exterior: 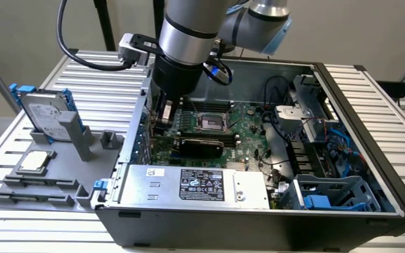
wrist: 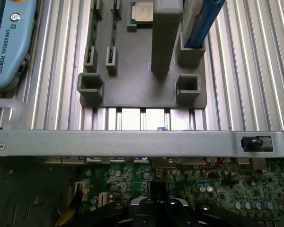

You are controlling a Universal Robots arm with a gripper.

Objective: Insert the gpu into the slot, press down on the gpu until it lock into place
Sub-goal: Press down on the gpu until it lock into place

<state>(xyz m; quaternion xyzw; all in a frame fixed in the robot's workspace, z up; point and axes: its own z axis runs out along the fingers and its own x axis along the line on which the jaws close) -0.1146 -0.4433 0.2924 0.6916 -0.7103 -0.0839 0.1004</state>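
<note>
Inside the computer case (exterior: 343,174), end effector (wrist: 156,190) shut, gripping nothing, low over the motherboard (exterior: 248,124). The gpu (exterior: 199,143) stands just beside it, apparently already in the slot, which is hidden beneath. Judged: press-down step. It calls for a square downward push on the card's top edge.

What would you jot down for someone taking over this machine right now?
Claw: shut, empty as far as I see, low inside the computer case over the green board.
gpu: free of the claw, set across the board beside the processor socket; the slot is covered beneath it.
Done: card placed at the slot.
Left: pressing home; whether it has locked, I cannot tell.
</note>
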